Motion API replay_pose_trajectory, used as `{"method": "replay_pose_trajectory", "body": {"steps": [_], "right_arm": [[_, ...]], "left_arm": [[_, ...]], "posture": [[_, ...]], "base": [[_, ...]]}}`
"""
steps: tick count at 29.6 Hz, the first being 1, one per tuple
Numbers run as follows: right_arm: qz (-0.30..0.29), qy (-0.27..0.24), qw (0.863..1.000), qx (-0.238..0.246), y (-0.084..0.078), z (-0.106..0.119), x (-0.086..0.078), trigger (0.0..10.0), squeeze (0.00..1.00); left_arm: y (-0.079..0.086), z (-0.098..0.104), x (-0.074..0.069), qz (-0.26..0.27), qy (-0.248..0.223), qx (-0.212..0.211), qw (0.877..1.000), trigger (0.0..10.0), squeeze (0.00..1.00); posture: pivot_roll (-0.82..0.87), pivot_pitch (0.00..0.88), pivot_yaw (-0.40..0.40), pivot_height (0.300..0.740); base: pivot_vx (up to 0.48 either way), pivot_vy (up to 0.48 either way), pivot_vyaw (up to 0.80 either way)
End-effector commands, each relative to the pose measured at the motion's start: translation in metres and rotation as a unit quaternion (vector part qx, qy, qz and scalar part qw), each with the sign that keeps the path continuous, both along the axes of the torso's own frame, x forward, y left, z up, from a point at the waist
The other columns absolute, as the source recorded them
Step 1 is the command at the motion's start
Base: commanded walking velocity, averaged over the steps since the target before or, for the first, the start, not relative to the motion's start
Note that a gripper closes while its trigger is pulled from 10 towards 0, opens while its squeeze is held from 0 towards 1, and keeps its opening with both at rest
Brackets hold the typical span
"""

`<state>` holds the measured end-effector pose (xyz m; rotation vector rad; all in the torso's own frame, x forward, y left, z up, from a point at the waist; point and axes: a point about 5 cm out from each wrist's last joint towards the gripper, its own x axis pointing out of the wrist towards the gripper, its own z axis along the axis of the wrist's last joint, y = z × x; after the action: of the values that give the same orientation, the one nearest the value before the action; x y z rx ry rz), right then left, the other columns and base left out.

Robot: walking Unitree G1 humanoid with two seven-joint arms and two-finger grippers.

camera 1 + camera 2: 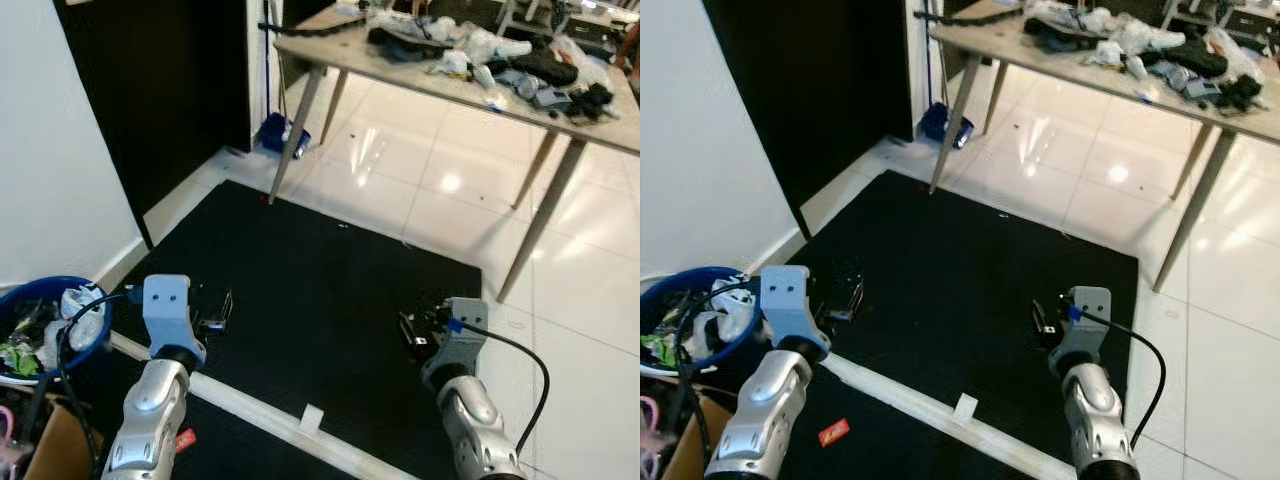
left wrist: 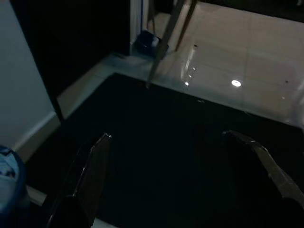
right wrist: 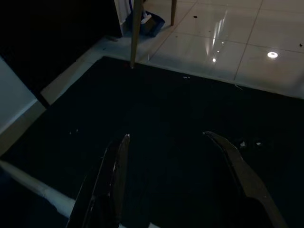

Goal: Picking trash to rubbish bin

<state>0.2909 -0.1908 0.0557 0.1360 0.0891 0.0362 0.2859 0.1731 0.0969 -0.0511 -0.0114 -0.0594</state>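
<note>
A blue rubbish bin [image 1: 62,287], holding crumpled white and green trash, stands at my lower left by the wall. A small red scrap [image 1: 833,432] lies on the black mat near my left arm. A white paper bit [image 1: 965,406] rests on the white floor strip. My left gripper [image 1: 216,314] hovers low over the mat just right of the bin, open, with nothing between its fingers [image 2: 90,175]. My right gripper [image 1: 414,330] hangs over the mat's right part, also open and holding nothing, as the right wrist view of its fingers [image 3: 111,180] confirms.
A black mat [image 1: 330,270] covers the floor ahead, and a white strip [image 1: 250,408] crosses it near me. A cluttered table [image 1: 400,68] on slanted legs stands beyond it on glossy tiles. A blue object [image 1: 283,133] lies by the dark doorway. A cardboard box [image 1: 62,448] sits at lower left.
</note>
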Motion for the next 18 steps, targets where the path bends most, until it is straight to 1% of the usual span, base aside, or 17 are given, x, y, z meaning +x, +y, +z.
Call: {"method": "replay_pose_trajectory", "body": {"steps": [1,12,16,18], "right_arm": [[-0.005,0.011,1.0,-0.002,-0.0046,-0.0058,-0.0043,10.0,0.0],[-0.005,0.014,1.0,-0.004,-0.0057,-0.0062,-0.0038,10.0,0.0],[-0.017,0.013,1.0,0.009,-0.0068,-0.0062,-0.0041,10.0,0.0],[-0.019,0.011,1.0,0.009,-0.0079,-0.0056,-0.0041,10.0,0.0]], "left_arm": [[-0.0048,-0.003,-0.0009,-0.005,0.005,-0.007,1.0,10.0,0.0],[-0.0074,-0.0031,-0.002,-0.01,0.003,-0.004,1.0,10.0,0.0],[-0.0078,-0.0031,-0.0022,-0.013,0.004,-0.003,1.0,10.0,0.0],[-0.0079,-0.003,-0.002,-0.013,0.003,-0.003,1.0,10.0,0.0]], "posture": [[0.02,0.099,-0.019,0.74],[0.02,0.102,-0.023,0.74],[0.02,0.103,-0.022,0.74],[0.02,0.104,-0.022,0.74]], "base": [[0.311,0.0,0.0],[0.312,0.0,0.0],[0.326,0.0,0.0],[0.328,0.0,-0.66]]}}
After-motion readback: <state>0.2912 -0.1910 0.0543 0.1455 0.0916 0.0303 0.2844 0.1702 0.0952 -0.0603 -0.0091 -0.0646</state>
